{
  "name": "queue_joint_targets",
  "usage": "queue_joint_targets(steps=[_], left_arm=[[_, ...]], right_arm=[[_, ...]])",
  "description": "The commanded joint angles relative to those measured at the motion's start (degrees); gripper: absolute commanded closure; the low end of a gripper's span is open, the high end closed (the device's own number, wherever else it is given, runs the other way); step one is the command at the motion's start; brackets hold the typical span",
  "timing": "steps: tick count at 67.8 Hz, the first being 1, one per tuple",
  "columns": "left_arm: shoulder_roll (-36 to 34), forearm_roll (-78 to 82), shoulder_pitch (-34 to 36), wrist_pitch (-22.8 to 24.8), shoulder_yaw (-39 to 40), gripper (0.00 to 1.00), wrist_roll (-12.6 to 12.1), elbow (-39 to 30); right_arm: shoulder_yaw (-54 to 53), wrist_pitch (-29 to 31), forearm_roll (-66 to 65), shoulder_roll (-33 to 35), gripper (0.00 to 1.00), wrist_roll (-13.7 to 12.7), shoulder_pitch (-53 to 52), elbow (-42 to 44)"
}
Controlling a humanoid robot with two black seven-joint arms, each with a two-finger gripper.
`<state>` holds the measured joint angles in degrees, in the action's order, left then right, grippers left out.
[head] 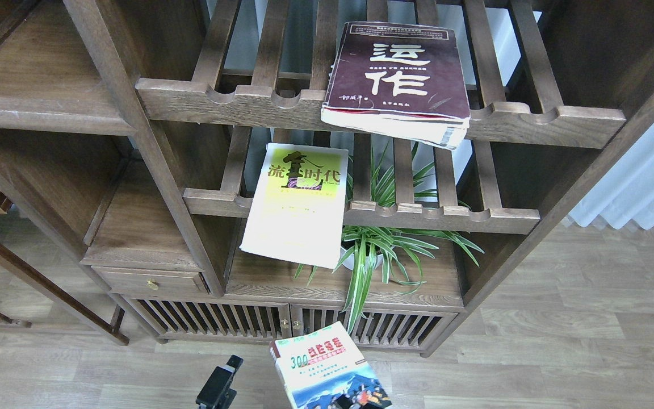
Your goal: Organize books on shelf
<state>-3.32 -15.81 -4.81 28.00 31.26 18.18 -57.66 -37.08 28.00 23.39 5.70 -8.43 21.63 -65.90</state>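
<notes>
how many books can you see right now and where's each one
3. The maroon book lies on the upper slatted rack, overhanging its front rail. The yellow-green-and-white book lies on the lower slatted rack, also overhanging. The "300" book is at the bottom edge, held up before the cabinet. None looks hidden.

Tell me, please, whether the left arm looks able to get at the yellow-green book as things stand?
Probably yes: the left gripper holds nothing, and the yellow-green book overhangs its rack with nothing before it.

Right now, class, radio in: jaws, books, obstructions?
Right gripper holds "300" book. Left gripper empty, jaws unclear. Spider plant occupies solid shelf.
</notes>
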Motion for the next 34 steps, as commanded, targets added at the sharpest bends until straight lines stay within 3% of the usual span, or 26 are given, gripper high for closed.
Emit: queue_joint_targets(steps=[1,14,19,23,26,34], left_arm=[[0.8,0.1,0.6,0.0,-1.1,0.06,-0.1,0.4],[0.6,-0.1,1.3,0.0,-4.5,0.21,0.0,1.1],[0.6,0.0,1.3,0.0,-4.9,0.31,0.0,1.1],[0.4,-0.1,1.2,0.0,-5.2,0.46,0.1,1.1],[0.4,-0.1,1.1,0.0,-5.2,0.64,0.3,1.1],[0.2,-0.1,1.1,0.0,-5.2,0.89,2.4,1.1]], right_arm=[[0.7,0.0,-0.1,-1.3,0.95,-1.8,-0.1,1.7],[0.7,0.0,-0.1,-2.1,0.94,-1.9,-0.3,2.5],[0.7,0.0,-0.1,-2.3,0.94,-1.9,-0.2,2.7],[0.7,0.0,-0.1,-2.3,0.94,-1.9,-0.1,2.8],[0.7,0.0,-0.1,-2.4,0.94,-1.9,-0.1,2.9],[0.7,0.0,-0.1,-2.6,0.94,-1.9,-0.2,2.9]])
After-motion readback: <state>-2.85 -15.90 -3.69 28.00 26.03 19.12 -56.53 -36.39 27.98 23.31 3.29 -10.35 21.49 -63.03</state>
